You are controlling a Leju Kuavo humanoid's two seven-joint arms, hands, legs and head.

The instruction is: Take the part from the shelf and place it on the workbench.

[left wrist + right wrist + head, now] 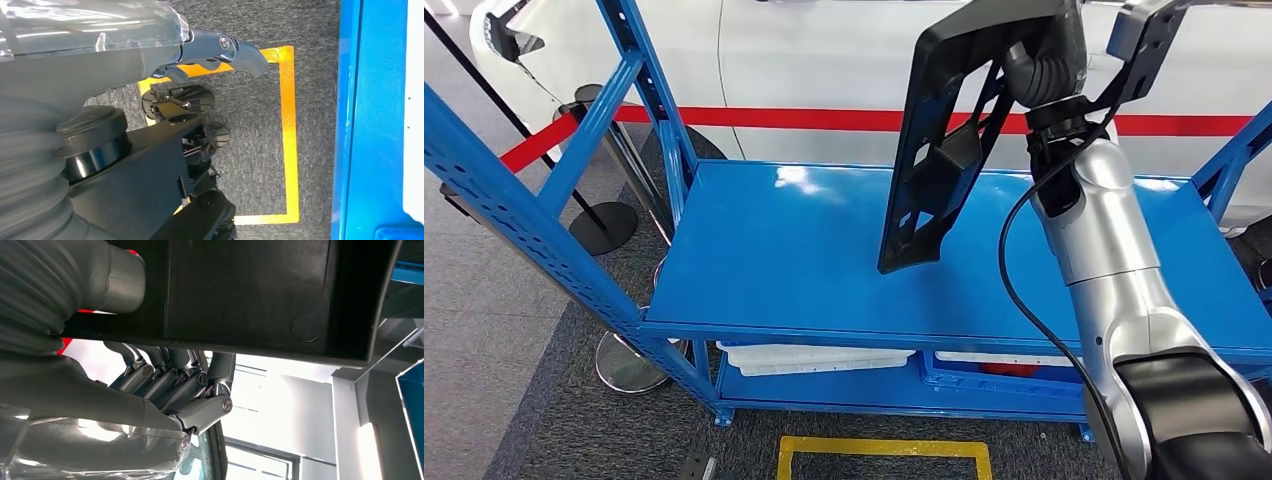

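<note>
Silver and black, the right arm point(1124, 300) is reaching up from the near edge of the view, and its right hand point(175, 385) is gripping the black part point(944, 140): in the right wrist view the dark fingers point(165, 375) are curling against one face of the part's wall while the grey thumb point(122, 280) is pressing on the other face. No brand, label or writing can be read on the part or on anything near it. The part is hanging tilted above the blue shelf point(804, 250), its lower tip just over the shelf's top surface; whether it is touching that surface cannot be told. Below the shelf's top surface, white trays point(814, 358) are lying on the lower level. On the grey floor in front of the shelf, a yellow square outline point(884, 450) is showing. Behind the shelf, a white car is standing behind a red barrier belt. The left hand point(220, 52) is hanging over the floor beside the shelf's edge, holding nothing, its fingers lying loosely apart.
</note>
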